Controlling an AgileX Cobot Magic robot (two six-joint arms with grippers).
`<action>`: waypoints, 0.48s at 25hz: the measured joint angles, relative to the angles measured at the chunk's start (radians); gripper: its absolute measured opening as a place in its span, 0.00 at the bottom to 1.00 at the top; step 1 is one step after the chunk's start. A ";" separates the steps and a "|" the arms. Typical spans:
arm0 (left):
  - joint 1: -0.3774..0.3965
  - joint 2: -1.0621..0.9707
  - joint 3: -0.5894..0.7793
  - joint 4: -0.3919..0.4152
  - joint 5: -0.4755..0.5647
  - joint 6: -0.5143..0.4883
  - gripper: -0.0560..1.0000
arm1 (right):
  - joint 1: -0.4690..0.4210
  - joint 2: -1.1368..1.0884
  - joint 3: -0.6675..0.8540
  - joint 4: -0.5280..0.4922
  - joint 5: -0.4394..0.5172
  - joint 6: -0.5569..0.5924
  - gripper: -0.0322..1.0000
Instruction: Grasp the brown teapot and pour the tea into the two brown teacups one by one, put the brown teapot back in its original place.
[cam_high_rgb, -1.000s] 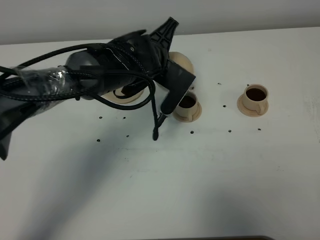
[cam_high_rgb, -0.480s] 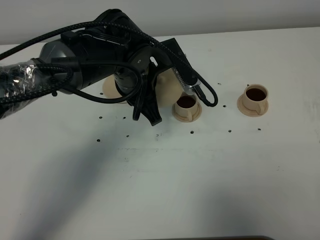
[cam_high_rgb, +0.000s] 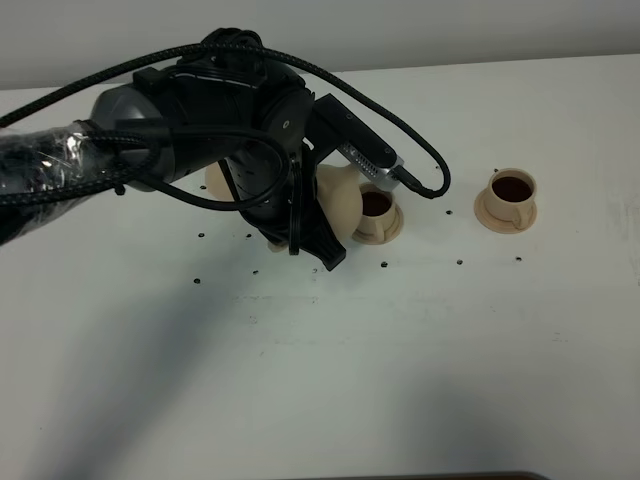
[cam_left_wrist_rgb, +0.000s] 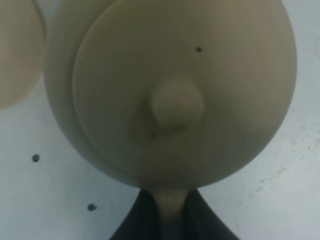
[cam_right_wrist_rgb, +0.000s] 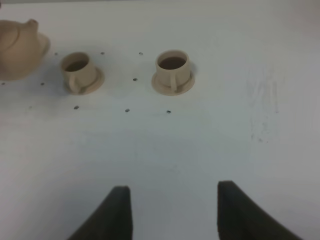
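Observation:
My left gripper (cam_left_wrist_rgb: 170, 216) is shut on the loop handle of the brown teapot (cam_left_wrist_rgb: 170, 90), whose lid and knob fill the left wrist view. From the high camera the teapot (cam_high_rgb: 339, 198) shows under the black wrist, just left of the nearer teacup (cam_high_rgb: 375, 213); the left gripper (cam_high_rgb: 318, 246) points toward the table's front. The other teacup (cam_high_rgb: 510, 196) stands further right. Both cups sit on small saucers and hold dark liquid. Part of the wide tan saucer (cam_high_rgb: 216, 179) peeks out behind the arm. My right gripper (cam_right_wrist_rgb: 172, 210) hangs open over bare table, facing teapot (cam_right_wrist_rgb: 17, 47) and cups (cam_right_wrist_rgb: 80, 70) (cam_right_wrist_rgb: 172, 66).
The white table (cam_high_rgb: 420, 340) carries small black dots around the cups. The left arm's black cables (cam_high_rgb: 400, 120) loop over the teapot and close to the nearer cup.
The left wrist has turned, and the teapot has come from behind the nearer cup to its left side, closer to the table's front. Both cups stayed put.

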 joint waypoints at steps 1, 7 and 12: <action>0.000 0.009 0.012 -0.005 -0.021 0.000 0.16 | 0.000 0.000 0.000 0.000 0.000 0.000 0.43; 0.000 0.034 0.115 -0.018 -0.170 -0.025 0.16 | 0.000 0.000 0.000 0.000 0.000 0.000 0.43; 0.005 0.020 0.126 -0.015 -0.183 -0.040 0.16 | 0.000 0.000 0.000 0.000 0.000 0.001 0.43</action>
